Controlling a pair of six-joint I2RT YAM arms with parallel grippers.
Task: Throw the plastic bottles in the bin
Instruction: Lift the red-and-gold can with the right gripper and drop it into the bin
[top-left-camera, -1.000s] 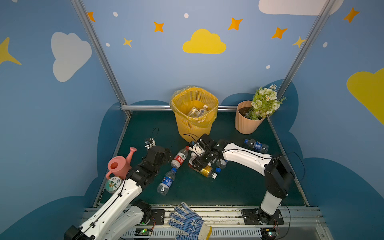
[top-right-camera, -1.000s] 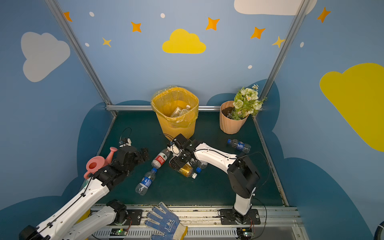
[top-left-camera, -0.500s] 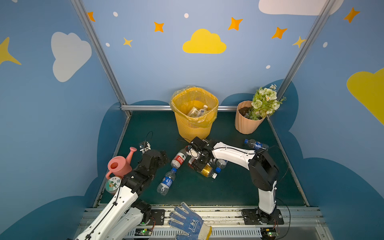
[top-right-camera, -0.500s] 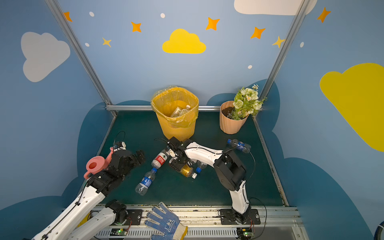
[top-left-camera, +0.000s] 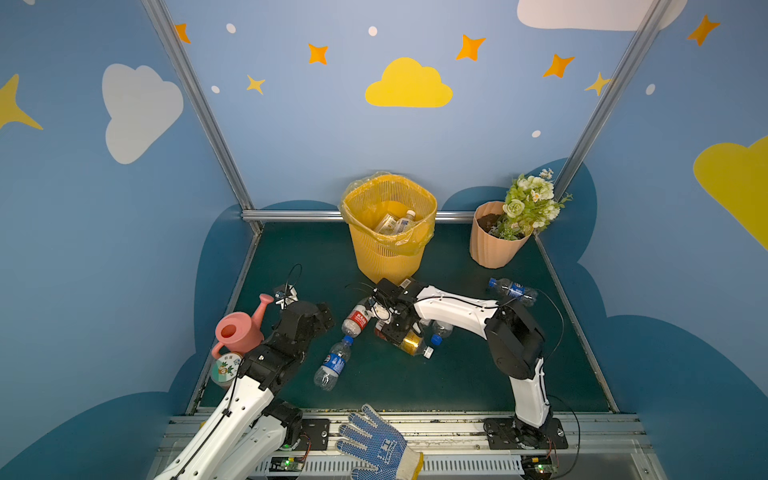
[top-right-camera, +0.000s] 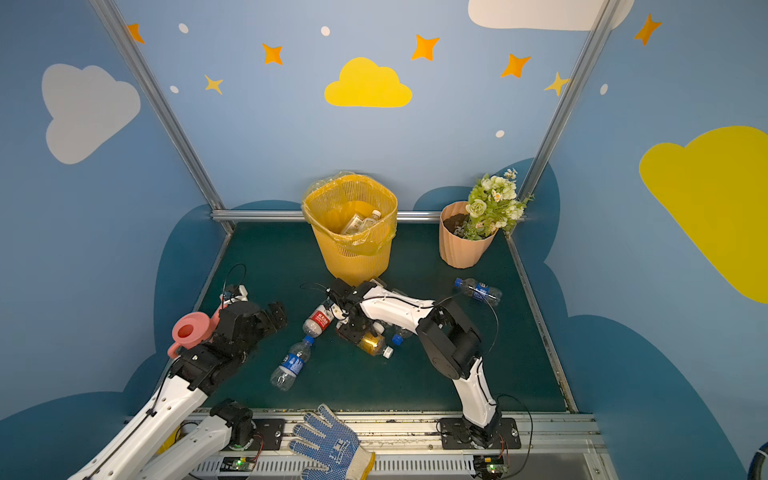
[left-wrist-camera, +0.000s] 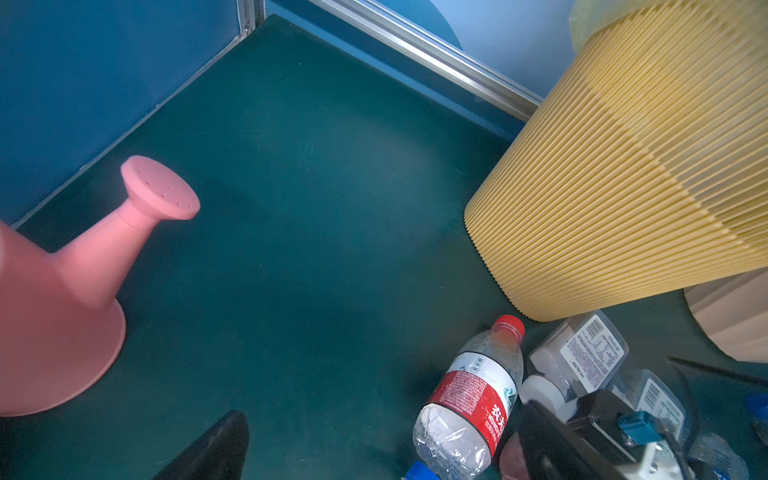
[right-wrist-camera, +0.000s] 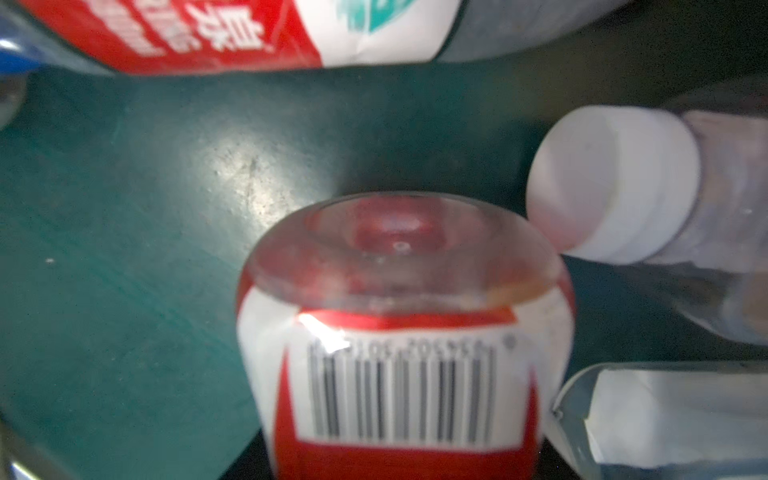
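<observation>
With the back wall as 12 o'clock in both top views, the tall yellow slatted plastic bin (top-left-camera: 386, 253) (top-right-camera: 351, 255), lined with a translucent yellow bag, stands at 12 o'clock on the dark green bench (top-left-camera: 457, 382). At least two clear white-labelled bottles (top-left-camera: 395, 222) lie inside it.

The other bottles lie on the bench. Just in front of the bin is a cluster:
- a clear red-capped bottle with a red-and-white label (top-left-camera: 356, 320) (left-wrist-camera: 473, 395), on its side with the cap toward the bin
- at its 3 o'clock, an amber-filled bottle with a red barcoded label and white cap (top-left-camera: 411, 343) (right-wrist-camera: 399, 332)
- a clear white-capped bottle with a barcoded white label (left-wrist-camera: 582, 357)
- a clear blue-capped bottle (top-left-camera: 440, 330), partly hidden behind the right arm

A blue-labelled bottle with a blue cap (top-left-camera: 332, 363) lies at 7 o'clock of the cluster. A second blue-labelled bottle (top-left-camera: 513, 289) lies alone at 3 o'clock, near the bench edge.

The right end effector (top-left-camera: 392, 328) (top-right-camera: 353, 328) is down on the cluster, over the labelled end of the amber-filled bottle, whose base fills the middle of the right wrist view. Only the tips of its fingers show, so I cannot tell whether it has clamped.

The left end effector (top-right-camera: 277, 316) is at 9 o'clock of the cluster, clear of the bottles, its jaws spread with nothing between them. Two black fingers show in the left wrist view.

A pink plastic watering can (top-left-camera: 239, 332) stands at 8 o'clock, with a round green-and-white-lidded jar (top-left-camera: 224, 370) just beside it. A peach ribbed flower pot (top-left-camera: 490, 249) stands at 2 o'clock.
</observation>
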